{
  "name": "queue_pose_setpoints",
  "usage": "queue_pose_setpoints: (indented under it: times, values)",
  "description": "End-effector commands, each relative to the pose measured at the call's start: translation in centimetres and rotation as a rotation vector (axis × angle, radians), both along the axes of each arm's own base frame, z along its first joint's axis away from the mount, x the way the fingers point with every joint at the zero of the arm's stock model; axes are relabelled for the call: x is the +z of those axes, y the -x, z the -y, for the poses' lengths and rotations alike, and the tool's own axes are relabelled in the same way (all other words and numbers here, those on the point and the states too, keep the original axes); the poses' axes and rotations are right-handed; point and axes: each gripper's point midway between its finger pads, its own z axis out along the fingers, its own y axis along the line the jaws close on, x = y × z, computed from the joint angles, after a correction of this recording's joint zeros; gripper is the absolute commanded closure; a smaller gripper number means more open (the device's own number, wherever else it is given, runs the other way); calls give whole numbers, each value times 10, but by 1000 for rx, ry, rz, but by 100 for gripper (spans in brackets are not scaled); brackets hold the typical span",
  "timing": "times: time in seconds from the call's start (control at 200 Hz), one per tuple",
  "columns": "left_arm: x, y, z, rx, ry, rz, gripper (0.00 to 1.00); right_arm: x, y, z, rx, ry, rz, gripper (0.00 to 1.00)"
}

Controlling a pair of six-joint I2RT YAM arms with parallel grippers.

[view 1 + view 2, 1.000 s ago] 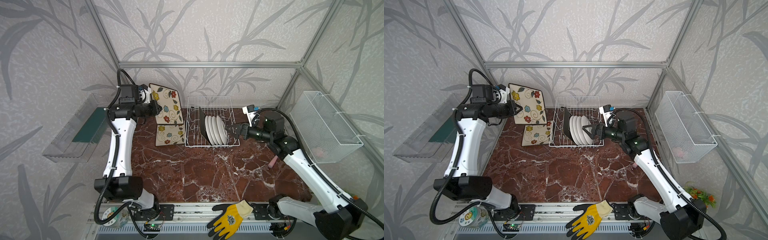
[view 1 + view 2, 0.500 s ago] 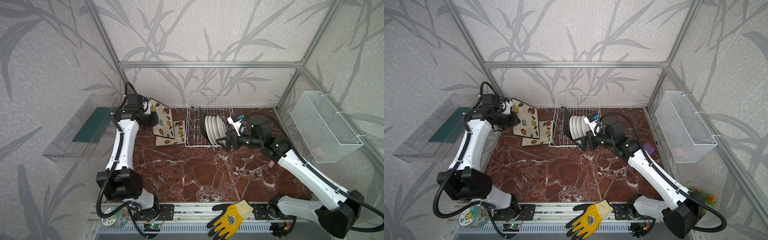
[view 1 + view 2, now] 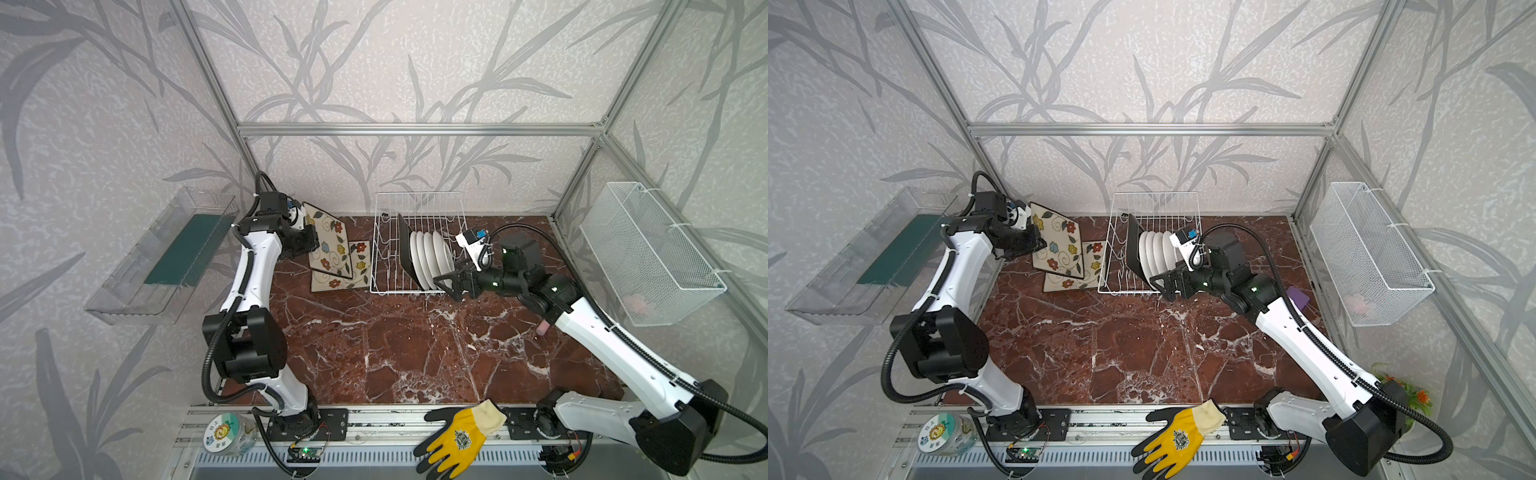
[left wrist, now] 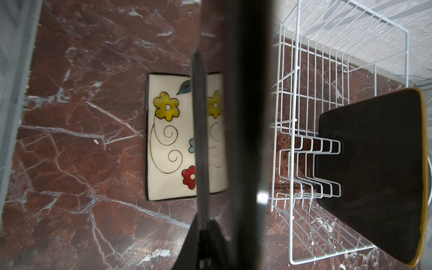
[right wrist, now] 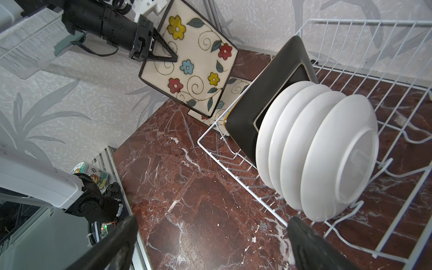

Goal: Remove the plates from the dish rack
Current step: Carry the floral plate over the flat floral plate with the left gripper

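Observation:
My left gripper point(image 3: 309, 245) is shut on a square flowered plate point(image 3: 328, 243), held tilted over a second flowered plate point(image 3: 332, 284) that lies flat on the table left of the dish rack point(image 3: 419, 199). In the right wrist view the left gripper's fingers point(image 5: 170, 58) pinch the held plate point(image 5: 194, 67) at its edge. Inside the dish rack point(image 5: 362, 21) a black-backed square plate point(image 5: 257, 100) stands on edge beside several round white plates point(image 5: 327, 152). My right gripper point(image 5: 210, 233) is open and empty at the rack's front right corner, just short of the nearest round plate.
A clear plastic tray point(image 3: 166, 253) hangs on the left wall and a white mesh basket point(image 3: 648, 253) on the right wall. A yellow glove point(image 3: 461, 436) and a round tin point(image 3: 224, 434) lie on the front rail. A small pink object point(image 3: 542, 330) sits by the right arm.
The left gripper has lowered and tilted the flowered plate toward the flat one. The right gripper has moved from the rack's right side toward its front right corner, staying open.

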Motion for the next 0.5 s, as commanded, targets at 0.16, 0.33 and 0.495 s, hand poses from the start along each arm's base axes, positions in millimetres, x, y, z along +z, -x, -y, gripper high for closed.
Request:
queue_pose_setpoints:
  times: [0.16, 0.33, 0.495]
  values:
    - [23, -31, 10, -62, 75, 137, 100, 13, -3, -1, -8, -15, 36, 1]
    - [14, -37, 11, -85, 128, 128, 100, 11, -3, -1, -10, -12, 32, 1]
    - [13, -44, 5, -100, 226, 129, 100, 12, -3, 1, -20, -11, 28, 1]
